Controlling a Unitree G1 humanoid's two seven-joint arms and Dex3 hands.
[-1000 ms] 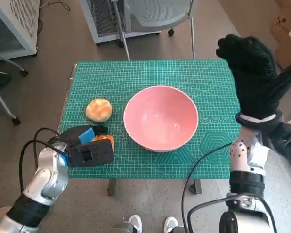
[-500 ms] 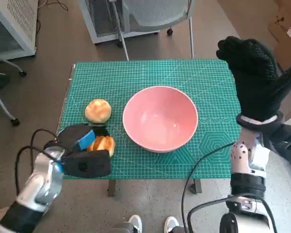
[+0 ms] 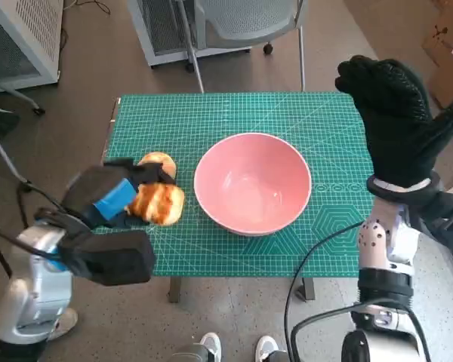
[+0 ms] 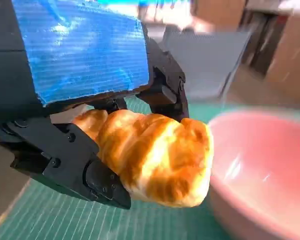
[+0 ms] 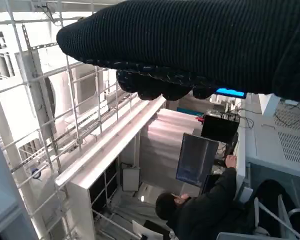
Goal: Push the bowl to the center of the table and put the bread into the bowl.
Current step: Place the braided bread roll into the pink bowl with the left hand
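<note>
A golden bread piece (image 4: 155,157) is gripped in the left hand (image 3: 109,197), apparently raised off the bench (image 3: 234,113) just beside the pink bowl (image 3: 252,183). A round bun (image 3: 160,161) is partly hidden behind that hand. The gloved right hand (image 3: 399,117) is held empty, fingers spread, above the bench's right edge.

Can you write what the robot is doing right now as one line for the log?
left robot hand: holds bread, lifted beside bowl | right robot hand: open, raised | second bread: on table | bowl: empty
</note>
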